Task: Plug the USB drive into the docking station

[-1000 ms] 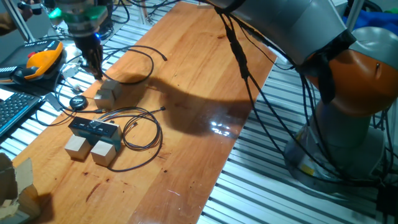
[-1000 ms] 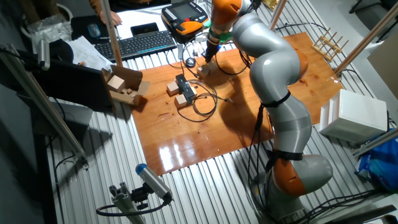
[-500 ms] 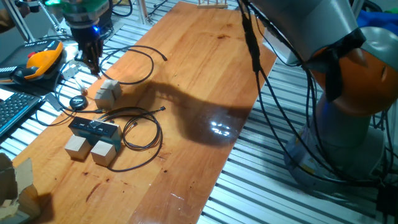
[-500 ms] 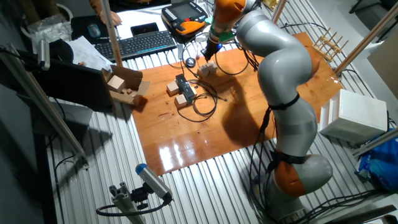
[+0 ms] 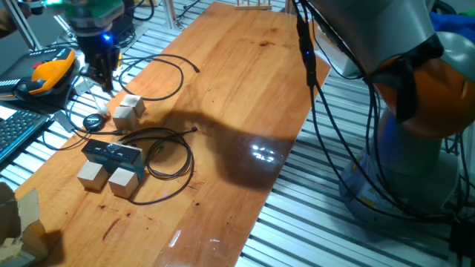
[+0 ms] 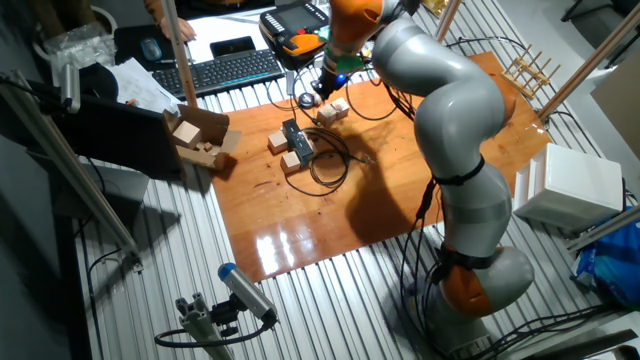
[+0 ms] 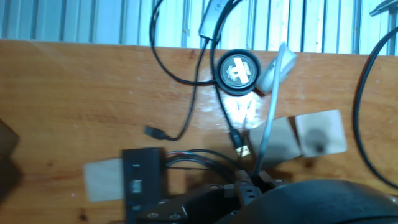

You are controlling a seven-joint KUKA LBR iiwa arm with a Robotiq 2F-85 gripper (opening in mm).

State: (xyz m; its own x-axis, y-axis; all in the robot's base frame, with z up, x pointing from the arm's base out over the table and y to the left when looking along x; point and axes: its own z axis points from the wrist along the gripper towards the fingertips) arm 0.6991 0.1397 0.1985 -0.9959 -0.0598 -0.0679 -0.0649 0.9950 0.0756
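Observation:
The docking station (image 5: 111, 153) is a flat dark box with thin black cables, lying on the wooden table beside two pale cubes; it also shows in the other fixed view (image 6: 294, 141) and the hand view (image 7: 144, 183). My gripper (image 5: 102, 74) hangs above the table's far left edge, behind two wooden cubes side by side, well apart from the docking station. In the hand view its fingers (image 7: 254, 179) stand close together, and a thin white cable sticks out from between them. One of the side-by-side cubes shows a dark spot on top.
A round black puck (image 5: 93, 123) lies left of the two side-by-side cubes, also in the hand view (image 7: 239, 70). Two pale cubes (image 5: 93, 176) (image 5: 125, 180) flank the docking station. Loose black cables (image 5: 167, 159) loop beside it. An orange pendant (image 5: 48, 74) and keyboard (image 5: 15, 130) sit off the table's left.
The gripper has lifted off the tops of the side-by-side cubes and moved up and left toward the table edge. The cubes and the docking station stayed put.

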